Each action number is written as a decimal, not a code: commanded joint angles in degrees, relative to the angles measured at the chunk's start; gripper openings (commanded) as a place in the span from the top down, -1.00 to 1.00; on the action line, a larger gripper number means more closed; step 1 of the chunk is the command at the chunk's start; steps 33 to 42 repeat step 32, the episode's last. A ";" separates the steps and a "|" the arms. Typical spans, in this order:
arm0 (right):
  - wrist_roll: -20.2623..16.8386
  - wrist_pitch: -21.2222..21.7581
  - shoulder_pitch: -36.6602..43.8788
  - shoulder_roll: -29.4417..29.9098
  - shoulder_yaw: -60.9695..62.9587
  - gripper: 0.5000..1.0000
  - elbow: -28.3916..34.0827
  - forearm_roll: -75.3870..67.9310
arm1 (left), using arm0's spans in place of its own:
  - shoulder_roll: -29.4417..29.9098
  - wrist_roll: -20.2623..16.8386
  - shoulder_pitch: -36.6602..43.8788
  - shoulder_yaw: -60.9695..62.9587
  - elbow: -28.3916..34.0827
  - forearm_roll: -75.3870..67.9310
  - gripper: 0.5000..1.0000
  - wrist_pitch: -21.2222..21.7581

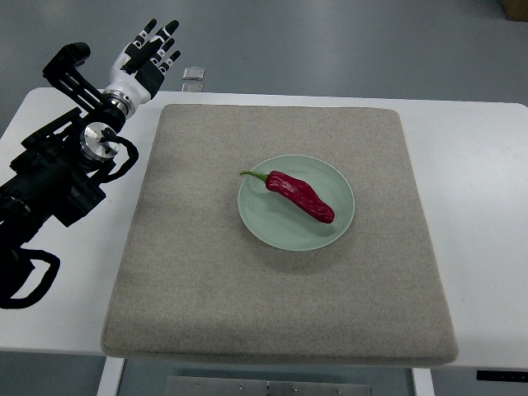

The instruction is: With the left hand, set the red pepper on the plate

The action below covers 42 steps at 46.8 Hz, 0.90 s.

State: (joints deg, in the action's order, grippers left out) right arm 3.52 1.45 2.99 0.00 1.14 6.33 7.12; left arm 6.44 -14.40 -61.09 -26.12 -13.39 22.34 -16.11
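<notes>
A dark red pepper (300, 196) with a green stem lies across the pale green plate (256, 216), which sits near the middle of the grey mat. My left hand (153, 51) is raised at the far left corner of the table, well away from the plate, its fingers spread and holding nothing. The black left arm runs from it down along the picture's left edge. The right arm does not show.
The grey felt mat (198, 289) covers most of the white table (487, 247). A small clear object (193, 74) lies on the floor just beyond the table's far edge, beside my left hand.
</notes>
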 commanded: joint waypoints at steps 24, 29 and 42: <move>0.09 0.84 0.17 0.00 0.00 -0.71 1.32 0.26 | 0.06 -0.28 0.27 0.19 0.03 -0.11 -0.98 -0.24; 0.09 0.75 0.09 0.00 -0.18 -0.71 1.32 0.62 | -0.02 -0.28 0.27 0.19 0.03 -0.11 -0.98 -0.15; 0.09 0.84 0.00 0.00 -0.18 -0.71 1.41 0.70 | -0.02 -0.28 0.27 0.19 0.03 -0.11 -0.98 -0.06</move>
